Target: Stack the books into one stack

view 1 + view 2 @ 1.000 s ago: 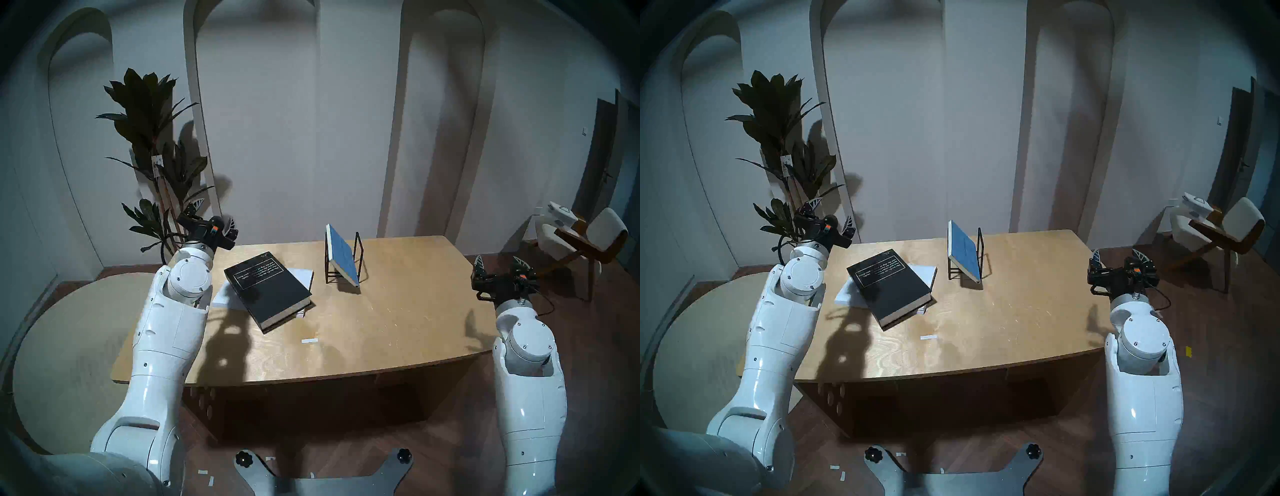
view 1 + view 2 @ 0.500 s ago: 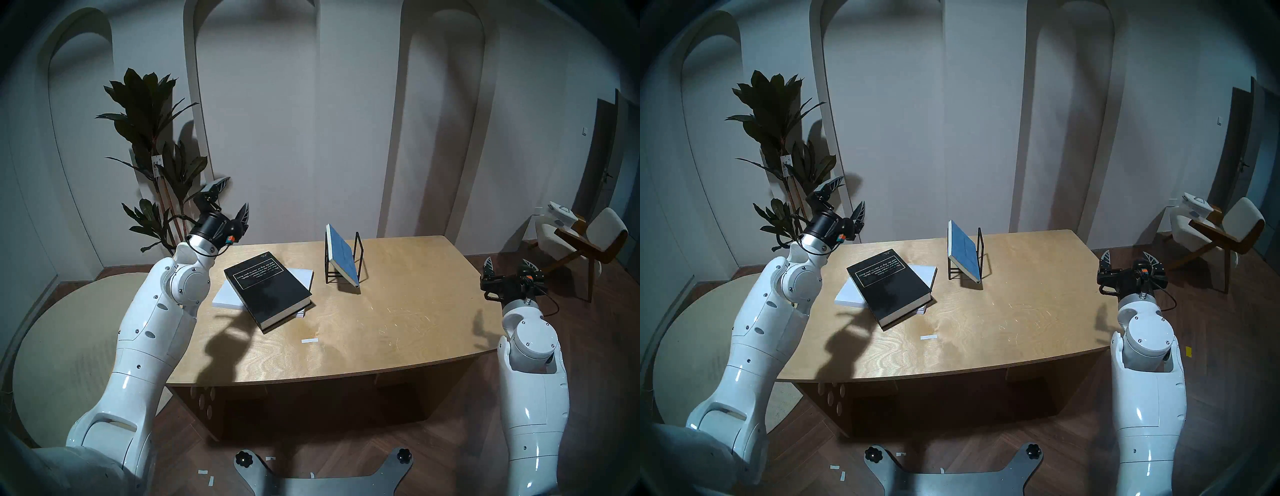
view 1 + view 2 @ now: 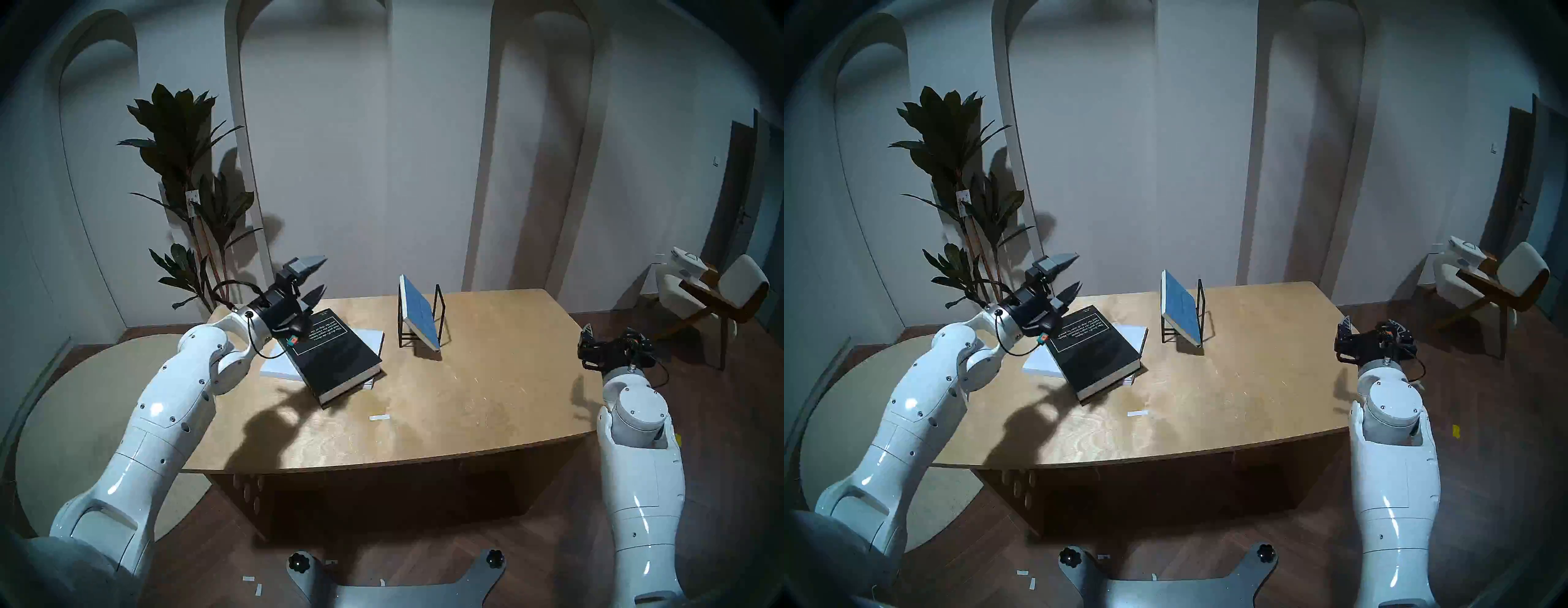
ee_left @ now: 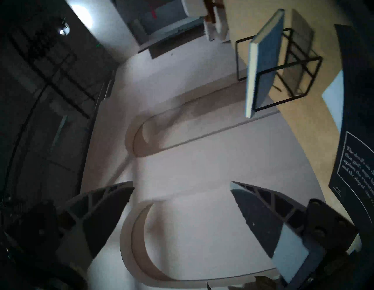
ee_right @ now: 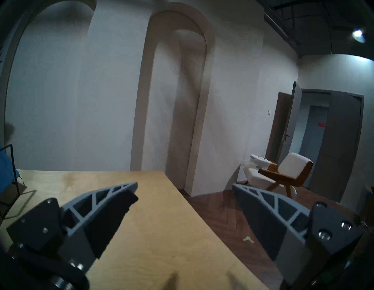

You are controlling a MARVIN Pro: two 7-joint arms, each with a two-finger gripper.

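The thick black book (image 3: pixel 335 356) lies askew on the large white book (image 3: pixel 275 367) at the left of the wooden table (image 3: pixel 466 403). The thin blue book (image 3: pixel 420 316) leans tilted in the black wire rack (image 3: pixel 439 305) at the back middle. My left gripper (image 3: pixel 318 276) is open and empty, hanging above the black book's far left corner and pointing right. In the left wrist view the gripper (image 4: pixel 182 184) faces the back wall, with the blue book (image 4: pixel 267 60) at the upper right and the black book (image 4: pixel 356 141) at the right edge. My right gripper (image 3: pixel 611 335) is open and empty, off the table's right edge.
A tall potted plant (image 3: pixel 191 191) stands behind the table's left corner. A chair (image 3: pixel 721 297) stands at the far right. A white tape strip (image 3: pixel 379 418) lies on the table in front of the books. A round beige mat (image 3: pixel 85 424) lies on the floor at the left.
My left gripper has swung from beside the plant forward and right, over the black book's far corner, and turned on its side. The right gripper shifted slightly. The books have not moved.
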